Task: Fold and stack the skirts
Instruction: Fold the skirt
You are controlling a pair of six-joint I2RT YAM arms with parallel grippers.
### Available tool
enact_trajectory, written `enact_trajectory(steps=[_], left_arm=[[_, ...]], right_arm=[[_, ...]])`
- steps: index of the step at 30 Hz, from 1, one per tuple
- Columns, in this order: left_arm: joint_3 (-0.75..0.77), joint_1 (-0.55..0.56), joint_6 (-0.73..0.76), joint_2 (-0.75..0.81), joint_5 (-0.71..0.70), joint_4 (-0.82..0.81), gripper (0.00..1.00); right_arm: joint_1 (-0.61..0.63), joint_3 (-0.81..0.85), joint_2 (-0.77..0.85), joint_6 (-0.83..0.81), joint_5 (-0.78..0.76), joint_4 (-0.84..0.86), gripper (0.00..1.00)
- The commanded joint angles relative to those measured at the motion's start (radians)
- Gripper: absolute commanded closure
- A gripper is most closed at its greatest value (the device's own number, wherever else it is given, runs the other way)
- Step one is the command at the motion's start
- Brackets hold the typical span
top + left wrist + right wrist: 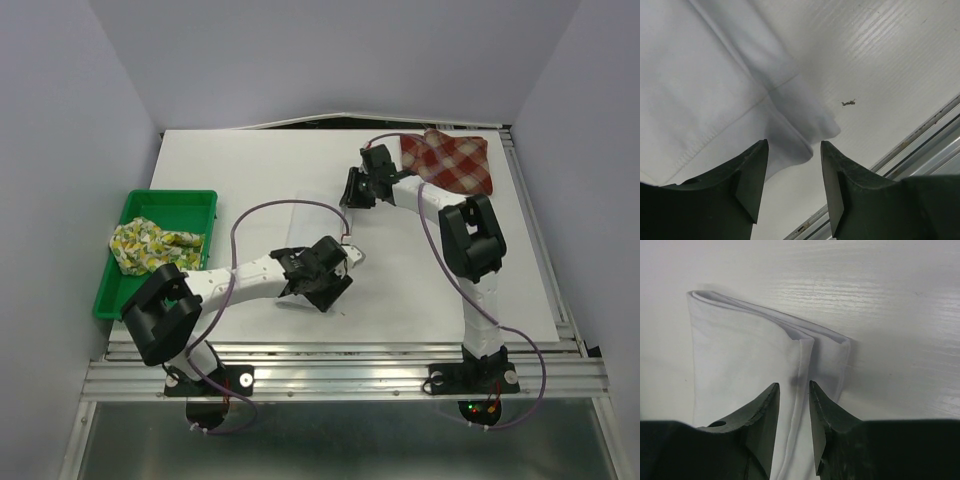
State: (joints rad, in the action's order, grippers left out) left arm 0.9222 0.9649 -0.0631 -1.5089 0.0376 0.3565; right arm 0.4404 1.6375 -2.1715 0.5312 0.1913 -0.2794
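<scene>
**A:** How far along are we?

**B:** Partway through the first one, I'd judge. The white skirt (305,220) lies mid-counter, already doubled over; the right wrist view shows layered edges. The plaid skirt (448,160) sits flat at the far right corner, and I can't tell whether it's folded. The fruit-print skirt (150,245) is a crumpled heap in the green tray (175,196). Nothing is stacked.

**A:** And the pincers?

**B:** The right pincer (793,386) is drawn narrow, with the white skirt's hemmed edge running between its tips, but it hasn't pinched it yet. The left pincer (793,145) is spread, and the skirt's near corner sits in the gap without being gripped.

**A:** Room to work?

**B:** The counter (250,165) is bare beyond the white skirt, so there's room for a fold away from the arms. It's tighter on the near side: the left wrist view shows the metal rail (930,130) close to that corner. The two arms also crowd each other over one small cloth.
</scene>
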Motion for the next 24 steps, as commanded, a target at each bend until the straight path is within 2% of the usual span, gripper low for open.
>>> enact_trajectory(steps=[1,4,7,8,10,11,15,18,24], left_arm=[[0.024,0.001,-0.009,-0.028,0.002,-0.001,0.46],[0.035,0.000,-0.007,-0.050,-0.021,0.004,0.50],[0.043,-0.023,-0.010,-0.068,-0.021,0.006,0.62],[0.044,-0.028,-0.010,-0.068,-0.013,0.006,0.69],[0.040,-0.038,-0.009,-0.062,-0.007,0.006,0.76],[0.037,-0.038,-0.007,-0.054,-0.004,0.006,0.83],[0.040,-0.038,-0.003,-0.017,-0.008,0.009,0.99],[0.029,-0.038,0.006,0.012,-0.018,0.006,1.00],[0.009,-0.037,0.011,0.110,-0.027,0.010,1.00]], right_arm=[[0.004,0.044,-0.005,-0.002,-0.027,0.023,0.65],[0.004,0.048,-0.010,0.000,-0.027,0.022,0.66],[0.004,0.053,-0.019,-0.008,-0.029,0.022,0.67],[0.004,0.053,-0.020,-0.008,-0.029,0.020,0.69],[0.004,0.054,-0.022,-0.008,-0.029,0.022,0.70],[0.004,0.053,-0.022,-0.008,-0.026,0.023,0.75],[0.004,0.058,-0.017,-0.008,-0.016,0.026,0.86],[0.004,0.070,-0.016,-0.011,-0.007,0.026,0.99],[0.004,0.096,0.010,-0.017,-0.003,0.049,0.99]])
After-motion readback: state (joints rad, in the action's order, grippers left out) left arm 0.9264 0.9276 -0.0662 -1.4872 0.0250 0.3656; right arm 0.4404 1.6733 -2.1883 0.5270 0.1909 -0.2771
